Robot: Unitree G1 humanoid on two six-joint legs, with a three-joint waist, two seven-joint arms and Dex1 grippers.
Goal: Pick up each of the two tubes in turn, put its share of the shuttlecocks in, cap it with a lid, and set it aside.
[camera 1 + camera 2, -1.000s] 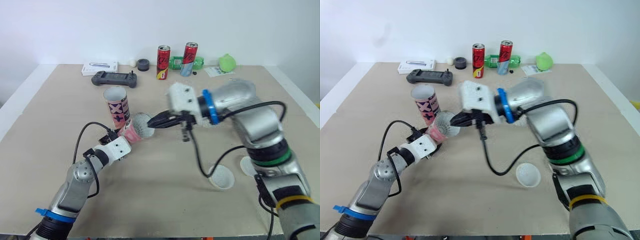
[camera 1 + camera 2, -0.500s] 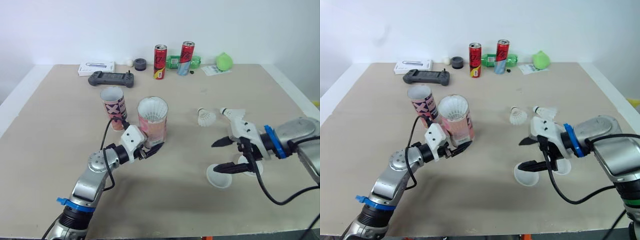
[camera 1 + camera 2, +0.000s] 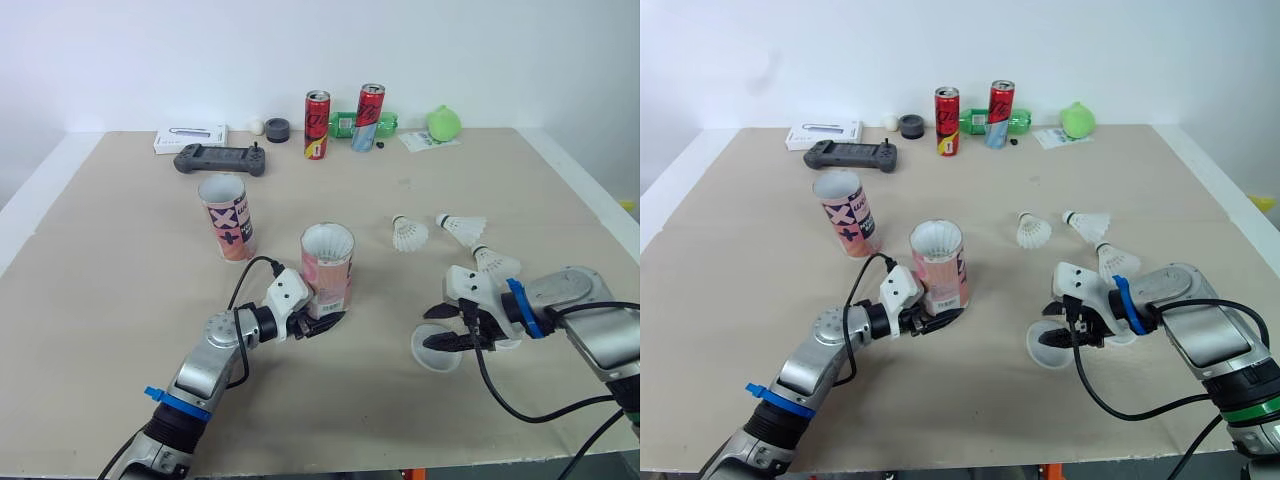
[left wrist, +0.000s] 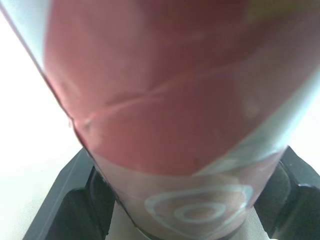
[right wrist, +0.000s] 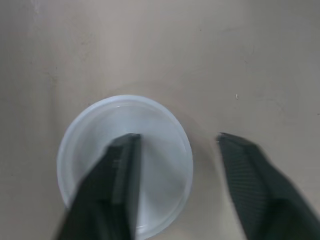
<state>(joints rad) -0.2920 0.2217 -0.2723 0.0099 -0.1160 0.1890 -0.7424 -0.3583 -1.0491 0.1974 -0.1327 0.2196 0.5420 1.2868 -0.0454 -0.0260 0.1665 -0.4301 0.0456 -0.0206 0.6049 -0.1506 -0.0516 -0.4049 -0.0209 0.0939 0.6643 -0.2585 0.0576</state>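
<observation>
A pink tube stands upright on the table with white shuttlecock feathers showing in its mouth. My left gripper is shut on its base; in the left wrist view the tube sits tight between both fingers. A second pink tube stands open farther back on the left. Three loose shuttlecocks lie on the right. My right gripper is open over a white lid, one finger above the lid and the other outside its rim. The lid lies flat.
Along the back edge are a black game controller, a white box, two red cans, a green bottle and a green ball. The table's right edge runs close to my right arm.
The tube went from tilted at my right gripper to upright, then shifted right and nearer in my left gripper. My right gripper pulled away and came down over the lid.
</observation>
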